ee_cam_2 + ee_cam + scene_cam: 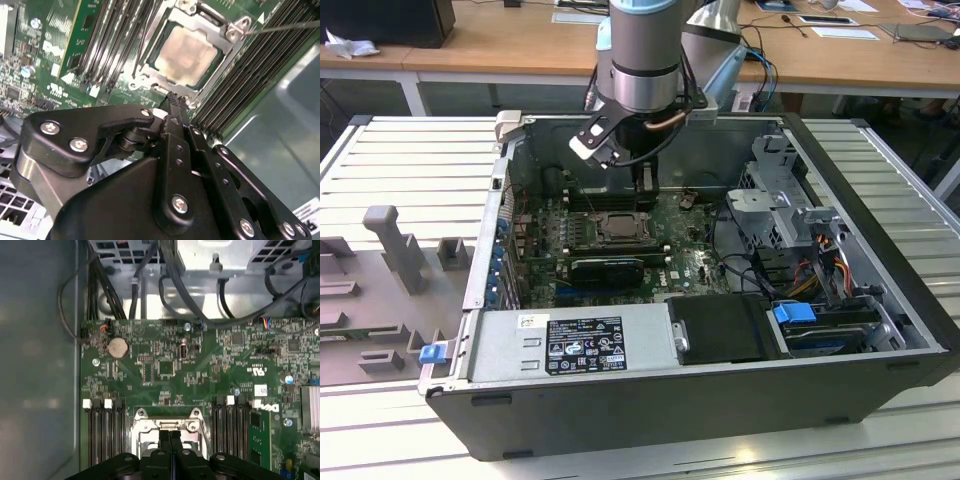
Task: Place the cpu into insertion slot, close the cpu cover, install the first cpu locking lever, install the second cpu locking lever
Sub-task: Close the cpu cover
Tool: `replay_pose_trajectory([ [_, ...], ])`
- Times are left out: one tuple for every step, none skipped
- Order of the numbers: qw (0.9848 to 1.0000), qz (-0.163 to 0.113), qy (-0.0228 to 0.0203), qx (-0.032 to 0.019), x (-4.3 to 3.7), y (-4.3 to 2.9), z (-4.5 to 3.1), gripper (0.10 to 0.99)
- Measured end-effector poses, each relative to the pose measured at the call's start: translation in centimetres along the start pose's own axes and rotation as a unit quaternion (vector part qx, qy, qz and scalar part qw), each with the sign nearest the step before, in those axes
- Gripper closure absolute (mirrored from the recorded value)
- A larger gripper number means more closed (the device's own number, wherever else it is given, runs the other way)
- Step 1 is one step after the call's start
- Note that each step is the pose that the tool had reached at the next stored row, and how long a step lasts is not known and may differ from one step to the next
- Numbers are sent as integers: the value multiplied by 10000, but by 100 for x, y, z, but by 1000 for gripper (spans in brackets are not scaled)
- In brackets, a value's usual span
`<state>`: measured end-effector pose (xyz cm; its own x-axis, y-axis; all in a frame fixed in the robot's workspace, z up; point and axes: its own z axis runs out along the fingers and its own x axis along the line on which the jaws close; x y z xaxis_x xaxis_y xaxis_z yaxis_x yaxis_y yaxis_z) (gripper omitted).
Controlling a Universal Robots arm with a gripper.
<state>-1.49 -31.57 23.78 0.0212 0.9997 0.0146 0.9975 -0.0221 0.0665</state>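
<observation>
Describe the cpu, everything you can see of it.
The cpu is a flat square chip with a pale silver-beige metal top, matte and faintly mottled. It lies flat in the insertion slot. The cpu cover, a silver frame, lies down around it and overlaps its edges, so its top shows through the cut-out. The end effector, fingers together, hangs by the socket's rim, not touching the chip's top.

Labels in view, none legible

A black label and a small white sticker sit on the power supply (print too fine to read); white markings dot the motherboard.
</observation>
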Motion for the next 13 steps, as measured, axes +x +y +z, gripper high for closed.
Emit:
replay_pose_trajectory([
  [10000,0,0,0,0,-13,7,980],
  [10000,1,0,0,-1,-18,11,980],
  [10000,0,-1,1,-1,-23,14,980],
  [10000,0,-1,1,-1,-30,14,980],
  [10000,0,0,0,-1,-40,14,980],
  [10000,0,0,0,-2,-56,16,980],
  [10000,0,2,-1,-1,-77,27,980],
  [10000,0,1,-1,-1,-82,42,980],
  [10000,0,1,-1,-1,-86,59,980],
  [10000,0,0,-1,-1,-92,76,980],
  [10000,0,0,-1,-2,-111,111,980],
  [10000,1,0,0,-2,-116,115,980],
  [10000,0,-1,0,-2,-123,115,980],
])
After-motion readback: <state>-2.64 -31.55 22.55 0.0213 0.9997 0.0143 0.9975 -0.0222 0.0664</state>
